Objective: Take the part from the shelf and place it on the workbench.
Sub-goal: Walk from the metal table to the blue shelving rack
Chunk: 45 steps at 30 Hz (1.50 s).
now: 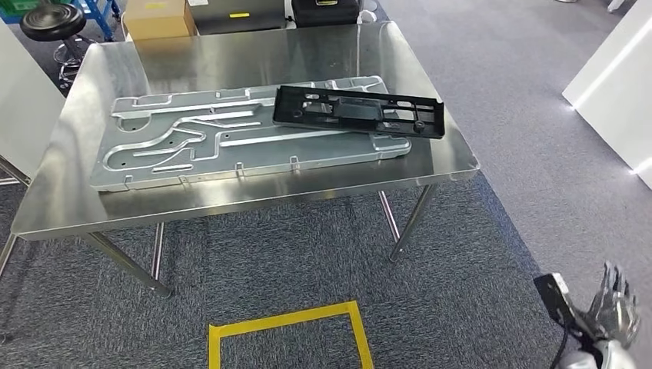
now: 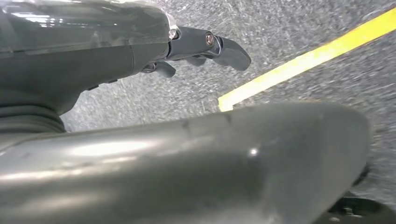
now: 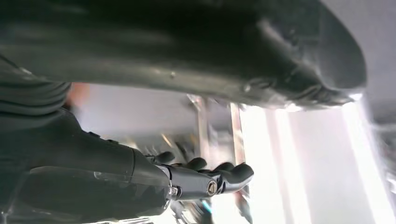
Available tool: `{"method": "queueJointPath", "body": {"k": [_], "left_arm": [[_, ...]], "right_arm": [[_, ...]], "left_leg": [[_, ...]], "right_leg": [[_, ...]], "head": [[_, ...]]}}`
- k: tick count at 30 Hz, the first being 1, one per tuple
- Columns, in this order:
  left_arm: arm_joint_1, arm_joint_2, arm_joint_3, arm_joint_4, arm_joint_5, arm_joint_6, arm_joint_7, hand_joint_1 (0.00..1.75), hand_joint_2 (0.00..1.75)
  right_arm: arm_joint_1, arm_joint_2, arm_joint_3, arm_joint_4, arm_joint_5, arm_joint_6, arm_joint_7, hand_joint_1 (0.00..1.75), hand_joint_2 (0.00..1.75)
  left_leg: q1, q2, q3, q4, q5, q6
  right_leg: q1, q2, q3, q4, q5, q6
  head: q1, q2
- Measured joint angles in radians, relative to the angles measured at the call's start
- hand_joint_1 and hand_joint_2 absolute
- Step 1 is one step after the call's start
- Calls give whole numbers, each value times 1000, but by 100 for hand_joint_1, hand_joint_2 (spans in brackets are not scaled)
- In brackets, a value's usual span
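Observation:
A long black plastic part [image 1: 359, 111] lies on the steel workbench [image 1: 69, 192], its left end resting on a large grey stamped metal panel [image 1: 231, 138]. My right hand [image 1: 613, 307] hangs low at the bottom right, well away from the bench, fingers apart and empty. In the right wrist view the right hand [image 3: 205, 179] holds nothing, its fingers loosely extended. In the left wrist view my left hand [image 2: 205, 46] hangs over the grey carpet with fingers loosely extended and nothing in them.
A yellow tape square [image 1: 288, 338] marks the carpet in front of the bench. A black stool [image 1: 52, 23] and a cardboard box [image 1: 158, 17] stand behind the bench. A white unit [image 1: 615, 92] stands at the right.

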Motion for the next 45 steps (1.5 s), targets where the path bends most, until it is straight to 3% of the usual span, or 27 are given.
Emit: {"method": "queueJointPath", "body": {"k": [2,4,6,7,9,11,12,14,15,17,19,21,23,25,27,28,30,31,32,34,35,36,38,40,42,43,45], "left_arm": [[-2,0,-6,0,-2,0,5,0,0],[-5,0,-11,0,-2,2,3,0,0],[-6,1,-15,0,0,3,-1,0,0],[-6,3,-16,0,2,3,-3,0,0],[-8,8,-18,0,2,3,-5,0,0],[-11,11,-19,0,-2,3,-4,0,0],[-15,13,-21,0,-6,3,-1,0,0],[-23,17,-27,0,-21,3,9,0,0],[-27,19,-30,0,-32,2,16,0,0],[-37,23,-37,0,-60,0,31,0,0],[-53,27,-41,0,-95,-3,48,0,0],[-65,30,-43,0,-140,-12,68,0,0],[-73,32,-44,0,-189,-23,86,0,0],[-79,35,-45,0,-222,-31,97,0,0],[-83,36,-45,0,-238,-36,102,0,0],[-83,37,-45,0,-245,-37,103,0,0],[-84,39,-45,0,-253,-37,103,0,0],[-84,40,-45,0,-255,-36,102,0,0],[-84,40,-45,0,-256,-34,99,0,0],[-85,41,-45,0,-256,-29,87,0,0],[-85,41,-45,0,-256,-26,82,0,0],[-84,41,-45,0,-256,-24,79,0,0],[-78,44,-45,0,-254,-24,90,0,0],[-65,47,-45,0,-250,-27,107,0,0],[-50,49,-45,0,-247,-31,122,0,0],[-44,51,-45,0,-248,-37,136,0,0],[-31,58,-45,0,-251,-54,174,0,0]], "right_arm": [[15,52,-82,47,-67,14,-38,0,0],[30,100,-151,96,-121,57,-41,0,0],[45,152,-218,144,-191,149,-18,0,0],[49,181,-254,166,-230,204,2,0,0],[56,237,-322,206,-289,303,56,0,0],[62,285,-371,238,-320,382,128,0,0],[64,307,-392,252,-326,420,175,0,0],[68,353,-420,277,-294,483,287,0,0],[70,376,-423,288,-260,502,337,0,0],[71,414,-409,304,-177,529,408,0,87],[71,444,-369,315,-65,544,446,0,175],[72,473,-281,322,117,533,478,0,175],[72,496,-163,328,285,520,508,0,175],[72,510,-73,332,341,527,526,0,175],[74,522,-29,334,322,533,532,0,175],[76,526,-17,335,301,534,534,0,131],[80,530,-12,335,258,532,538,0,44],[82,530,-12,335,244,532,542,0,44],[85,530,-13,335,238,532,550,0,87],[91,529,-13,336,245,538,588,0,87],[94,529,-12,336,254,546,618,0,44],[97,529,-11,337,263,556,654,0,0],[101,529,-8,338,275,569,715,0,0],[102,530,-7,338,277,568,746,0,0],[103,532,-8,338,271,560,749,0,0],[104,533,-9,338,265,553,741,0,0],[108,534,-12,338,256,531,716,0,0]], "left_leg": [[0,4,-21,13,12,-13],[0,8,-23,16,23,-28],[3,9,-25,16,30,-44],[5,9,-32,26,11,-50],[8,9,-60,104,-84,-57],[8,8,-86,229,-185,-62],[8,8,-88,282,-206,-63],[8,8,-48,309,-175,-60],[7,8,-6,274,-143,-57],[1,7,115,129,-125,-43],[-5,5,197,1,-158,-29],[-7,6,205,-36,-161,-17],[-4,12,187,-38,-136,-4],[-1,18,160,-39,-109,6],[-1,19,129,-37,-84,8],[-1,20,111,-35,-71,6],[-1,23,76,-25,-51,1],[0,23,59,-17,-43,-3],[0,23,45,-8,-38,-7],[-1,24,26,8,-28,-18],[-1,25,21,12,-22,-25],[0,27,18,12,-14,-32],[3,25,9,20,-22,-46],[7,18,-17,87,-97,-55],[8,13,-51,214,-194,-61],[9,13,-59,270,-216,-63],[9,13,-31,295,-187,-63]], "right_leg": [[0,0,93,-125,-3,-4],[8,3,129,-188,-24,-21],[13,5,121,-195,-9,-42],[13,4,110,-195,3,-51],[13,3,81,-196,29,-67],[17,4,48,-194,55,-74],[20,5,30,-193,67,-76],[26,5,-7,-188,92,-77],[29,5,-24,-184,103,-77],[34,6,-52,-177,125,-74],[35,6,-63,-175,147,-66],[34,5,-65,-183,171,-55],[31,7,-76,-172,147,-45],[25,8,-100,-90,44,-36],[20,7,-122,43,-49,-26],[18,7,-122,95,-58,-22],[14,6,-79,105,-14,-17],[12,6,-31,57,11,-18],[12,5,30,-16,17,-20],[16,5,126,-152,-9,-31],[20,6,146,-187,-23,-38],[22,6,147,-200,-26,-46],[20,4,132,-203,-9,-63],[19,2,111,-206,14,-78],[22,1,82,-205,36,-84],[23,1,67,-204,47,-83],[25,1,33,-198,70,-81]], "head": [[0,0],[-1,0],[-1,0],[-2,0],[-2,0],[-2,0],[-2,0],[-2,0],[-2,0],[-2,0],[-2,0],[-2,0],[-2,0],[-2,0],[-2,0],[-2,0],[-2,0],[-2,0],[-2,0],[-2,0],[-2,0],[-2,0],[-2,0],[-2,0],[-2,0],[-2,0],[-2,0]]}}
